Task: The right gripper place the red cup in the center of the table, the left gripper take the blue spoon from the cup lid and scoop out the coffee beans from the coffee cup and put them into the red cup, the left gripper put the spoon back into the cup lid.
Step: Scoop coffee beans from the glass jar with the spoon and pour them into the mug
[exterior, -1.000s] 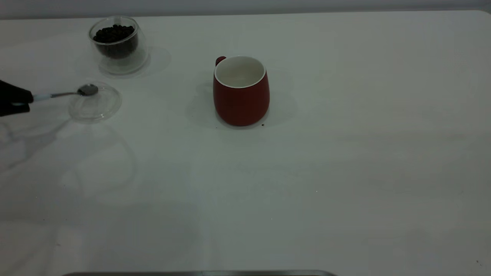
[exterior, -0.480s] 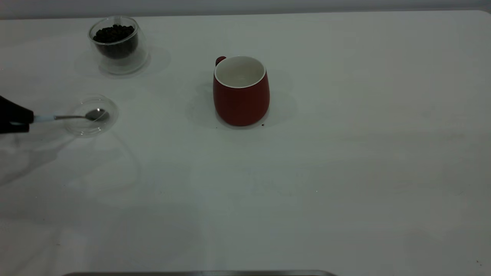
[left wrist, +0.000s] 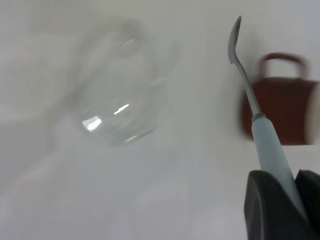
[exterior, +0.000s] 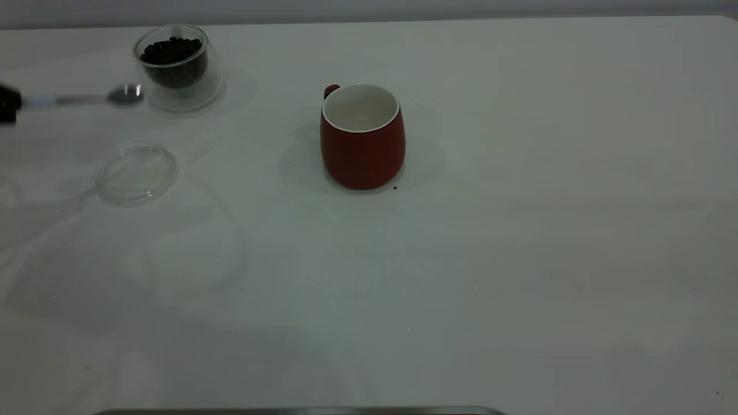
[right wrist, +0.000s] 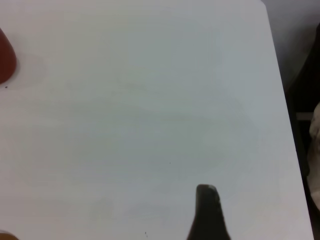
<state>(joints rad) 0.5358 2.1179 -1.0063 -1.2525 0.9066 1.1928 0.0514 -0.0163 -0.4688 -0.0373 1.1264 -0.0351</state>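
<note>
My left gripper (exterior: pixel 7 104) at the table's left edge is shut on the blue spoon's (exterior: pixel 75 99) pale handle. It holds the spoon level above the table, with the metal bowl just left of the coffee cup (exterior: pixel 177 68), which is full of coffee beans (exterior: pixel 171 50). The cup lid (exterior: pixel 137 173) lies empty in front of it. The red cup (exterior: pixel 362 138) stands upright mid-table, handle to the back. In the left wrist view the gripper (left wrist: pixel 290 210) grips the spoon (left wrist: pixel 270 155), with the lid (left wrist: pixel 117 102) and the red cup (left wrist: pixel 280 112) beyond it. My right gripper (right wrist: pixel 207 205) hovers over bare table.
The white table (exterior: pixel 519 259) has a few dark specks, one by the red cup's base. In the right wrist view the red cup's side (right wrist: pixel 6 62) shows at one border and the table's edge (right wrist: pixel 280 80) at the other. A dark strip lies along the front edge.
The spoon has been lifted off the lid and moved back to beside the coffee cup. The lid slid a little toward the front earlier and now lies still and empty.
</note>
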